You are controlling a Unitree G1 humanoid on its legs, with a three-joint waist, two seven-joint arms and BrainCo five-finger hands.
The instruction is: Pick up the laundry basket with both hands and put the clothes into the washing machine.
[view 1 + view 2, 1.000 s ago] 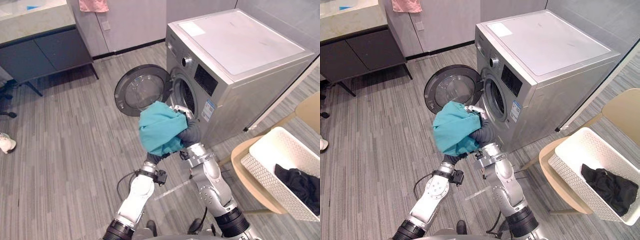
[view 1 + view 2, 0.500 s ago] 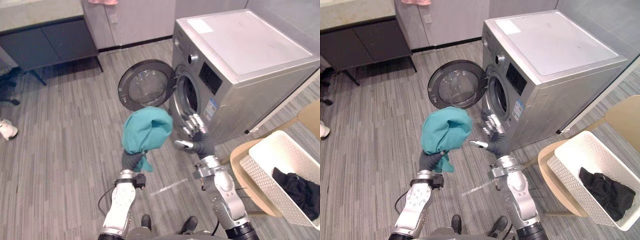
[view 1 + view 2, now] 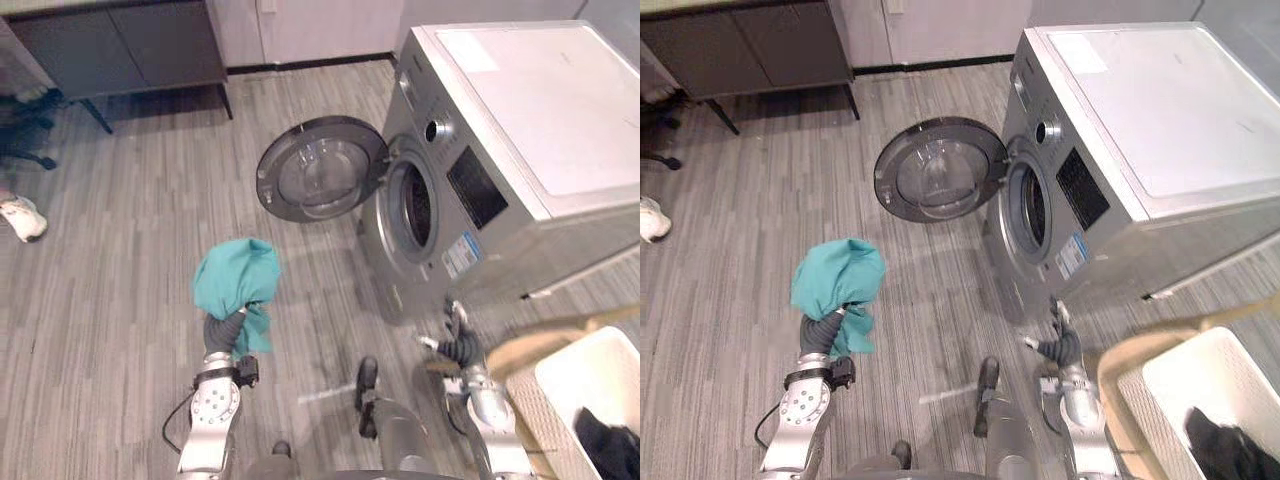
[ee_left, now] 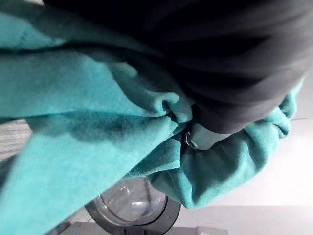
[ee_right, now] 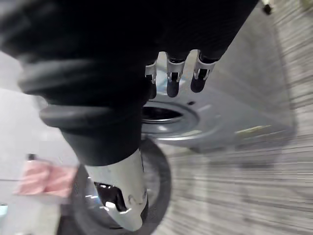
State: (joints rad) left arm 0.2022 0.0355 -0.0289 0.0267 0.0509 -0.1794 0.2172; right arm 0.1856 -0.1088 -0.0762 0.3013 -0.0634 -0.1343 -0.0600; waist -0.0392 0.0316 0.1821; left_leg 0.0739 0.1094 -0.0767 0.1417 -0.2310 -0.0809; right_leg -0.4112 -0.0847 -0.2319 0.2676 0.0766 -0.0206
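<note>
Teal garment (image 3: pixel 235 280) bunched over left hand (image 3: pixel 222 330), well apart from washing machine (image 3: pixel 520 150), out past its open door (image 3: pixel 320 170); fingers buried in cloth, grip cannot be told. Right hand (image 3: pixel 452 345) released, empty, near machine front. Advise: swing garment round door edge, push deep into drum opening (image 3: pixel 412 205)

Washing machine (image 3: pixel 520 130): one, silver, front-loading.
Round door (image 3: pixel 320 182): one, standing open on the machine's front.
Teal garment (image 3: pixel 235 280): one, bunched over the left hand (image 3: pixel 224 330).
Dark garment (image 3: pixel 1225 450): one, lying inside the basket.
Laundry basket (image 3: pixel 1137 398): one, white, with lattice walls.
Tan chair (image 3: pixel 530 345): one, under the basket.
Robot hands: two, the left hand and the right hand (image 3: pixel 452 342).
Dark cabinet (image 3: pixel 120 45): one, by the far wall.
White shoe (image 3: pixel 22 217): one, on the floor.
Pink cloth (image 5: pixel 41 178): one, in the right wrist view.
</note>
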